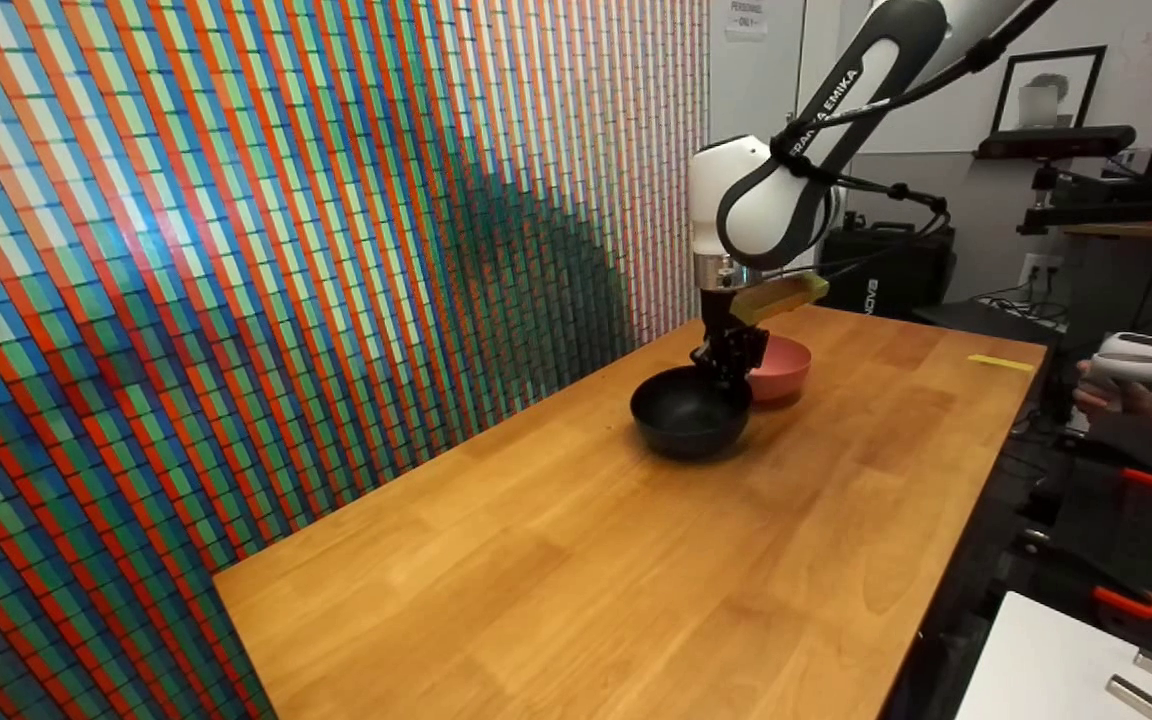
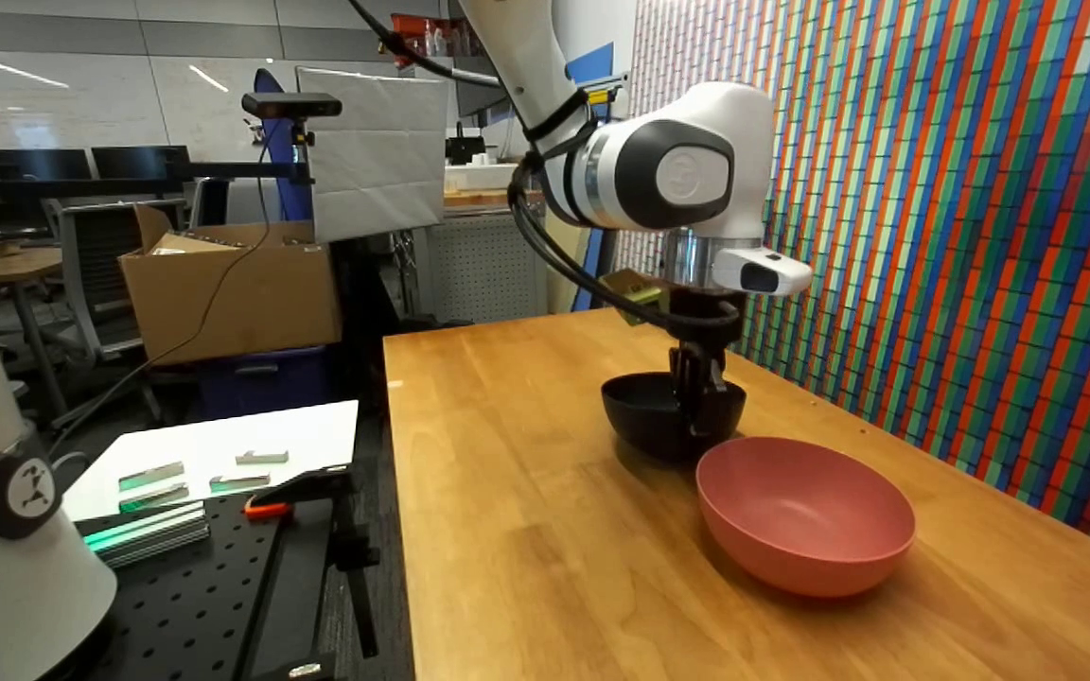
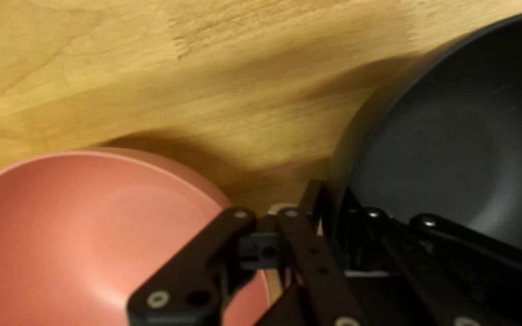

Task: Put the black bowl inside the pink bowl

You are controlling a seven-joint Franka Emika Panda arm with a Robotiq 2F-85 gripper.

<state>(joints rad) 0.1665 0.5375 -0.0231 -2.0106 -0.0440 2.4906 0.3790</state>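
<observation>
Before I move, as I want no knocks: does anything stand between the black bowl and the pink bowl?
Only the tool: it straddles the wall of the black bowl on the side facing the pink bowl, one finger sitting between them. Nothing else visible stands there.

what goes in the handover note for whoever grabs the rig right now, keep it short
Gripper: looks shut on the wall of the black bowl, on the side facing the pink bowl.
Where things are: both bowls upright, side by side but apart; the pink one is on the table, and the black one seems to rest there too.
Done: grip on the black bowl, by the look of it.
Left: lift it, carry it over the pink bowl, lower it in, release.
</observation>
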